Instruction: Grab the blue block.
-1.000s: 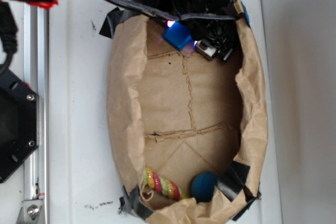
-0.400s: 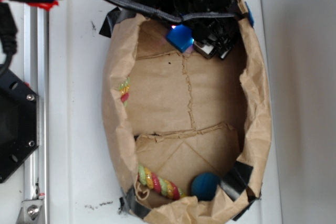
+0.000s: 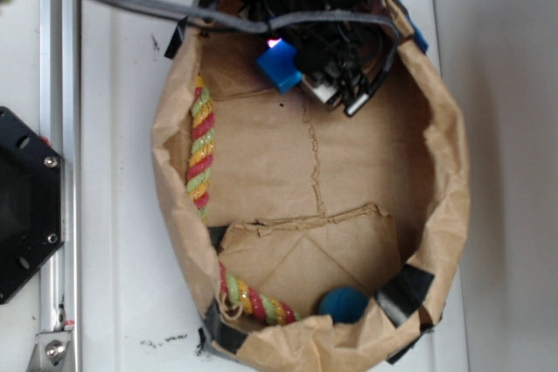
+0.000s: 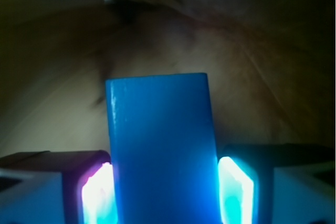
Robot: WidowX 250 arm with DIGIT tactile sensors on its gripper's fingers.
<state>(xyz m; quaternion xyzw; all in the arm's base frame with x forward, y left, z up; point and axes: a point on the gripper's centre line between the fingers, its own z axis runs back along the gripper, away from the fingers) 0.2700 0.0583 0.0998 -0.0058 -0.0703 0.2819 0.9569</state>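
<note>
The blue block (image 3: 277,65) is a flat bright-blue slab held at the far end of the brown paper bag (image 3: 440,180). In the wrist view it (image 4: 160,145) stands upright between my two glowing pads (image 4: 97,195), which press both of its long sides. My gripper (image 3: 292,67) is shut on it, under the black arm at the top of the exterior view. The block sits above the bag's floor, close to the bag's far wall.
A striped rope toy (image 3: 200,141) runs along the bag's left wall and down to the near end. A round teal-blue ball (image 3: 342,304) lies at the near end. Black tape patches (image 3: 403,292) hold the bag's corners. A metal rail (image 3: 54,172) and black mount (image 3: 26,206) stand left.
My gripper and the blue block have shifted a little left. The bag has spread wider, and the rope toy now shows along its left wall.
</note>
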